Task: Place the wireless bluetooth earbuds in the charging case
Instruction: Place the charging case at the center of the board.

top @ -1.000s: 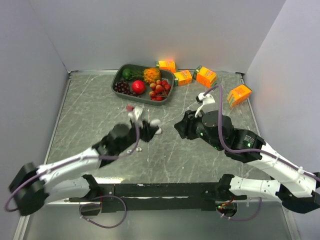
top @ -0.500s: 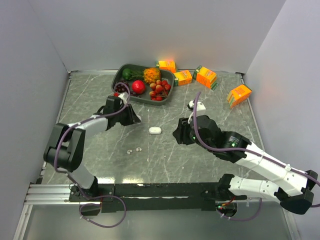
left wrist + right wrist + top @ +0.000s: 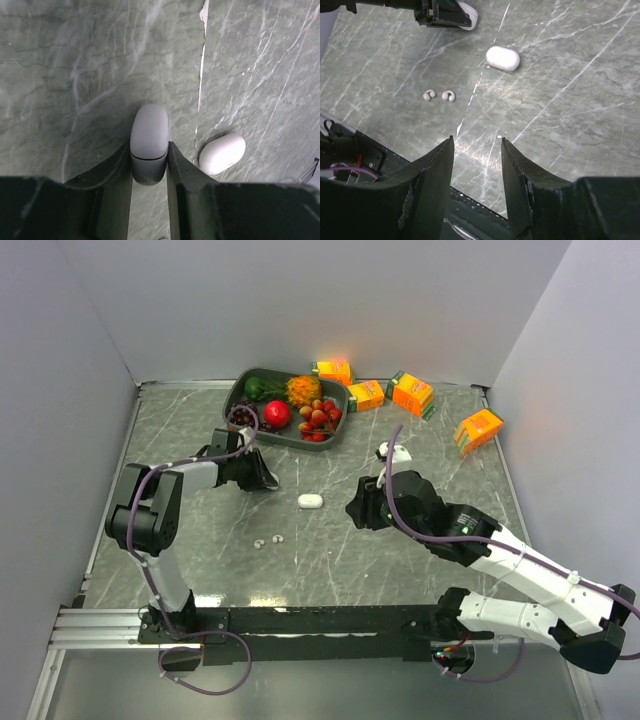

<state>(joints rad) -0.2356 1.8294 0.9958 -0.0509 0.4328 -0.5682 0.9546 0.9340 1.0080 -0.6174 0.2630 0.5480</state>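
Observation:
My left gripper [image 3: 149, 146] is shut on a smooth white charging case [image 3: 149, 131] that stands low over the marble table, back left of the middle [image 3: 262, 480]. A second white case [image 3: 222, 153] lies closed just to its right, at the table's middle [image 3: 310, 501]. Two tiny white earbuds [image 3: 260, 542] [image 3: 277, 537] lie side by side nearer the front, and the right wrist view shows them too [image 3: 429, 94] [image 3: 448, 95]. My right gripper [image 3: 477, 141] hangs open and empty above the table, right of the lying case [image 3: 503, 58].
A dark tray [image 3: 233, 403] of fruit stands at the back. Several orange cartons [image 3: 412, 392] lie to its right, one [image 3: 478, 429] by the right wall. A small white object [image 3: 396, 452] sits beside the right arm's cable. Grey walls close in three sides.
The left arm swung from the table's middle to the back left with the white case in its jaws. The right gripper shifted slightly and its jaws widened a little.

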